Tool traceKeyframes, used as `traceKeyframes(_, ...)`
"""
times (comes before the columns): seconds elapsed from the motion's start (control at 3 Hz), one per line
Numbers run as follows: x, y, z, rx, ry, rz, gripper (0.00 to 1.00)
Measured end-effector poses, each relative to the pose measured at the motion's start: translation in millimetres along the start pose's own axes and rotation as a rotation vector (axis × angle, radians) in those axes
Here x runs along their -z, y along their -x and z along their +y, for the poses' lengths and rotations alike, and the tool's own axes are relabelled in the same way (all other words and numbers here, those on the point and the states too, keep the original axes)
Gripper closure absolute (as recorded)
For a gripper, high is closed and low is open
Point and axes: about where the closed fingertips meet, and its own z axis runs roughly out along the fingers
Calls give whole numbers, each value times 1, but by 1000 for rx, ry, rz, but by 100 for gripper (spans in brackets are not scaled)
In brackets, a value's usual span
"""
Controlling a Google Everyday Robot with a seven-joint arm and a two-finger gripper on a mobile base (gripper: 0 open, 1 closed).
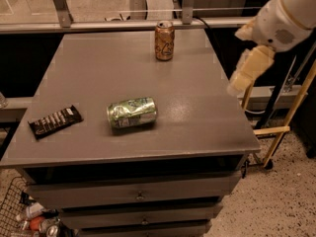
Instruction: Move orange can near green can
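Observation:
The orange can (164, 40) stands upright near the far edge of the grey table (207, 127), with its silver top and pull tab showing. The green can (132, 113) lies on its side near the table's middle, closer to the front, dented and shiny. My gripper (240, 79) hangs from the white arm at the right. It is above the table's right edge, to the right of and apart from both cans, and it holds nothing that I can see.
A dark brown candy bar wrapper (55, 121) lies at the table's front left. Drawers (140, 196) sit under the tabletop. A wire basket with clutter (29, 216) is on the floor at the lower left. A yellow wooden frame (286, 117) stands to the right. A metal rail (118, 26) runs behind the table.

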Motion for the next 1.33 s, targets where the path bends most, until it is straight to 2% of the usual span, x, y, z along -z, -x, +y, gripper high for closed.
traceKeyframes(0.33,-39,38,-58,-119,-29,-201,0)
traceKeyframes(0.67,-45,47,-83,-163,-91,-255,0)
traceKeyframes(1.0,-45,47,-83,-163,-91,-255,0)
traceKeyframes(1.33,-69,63,-92,-189,-106,-299,0)
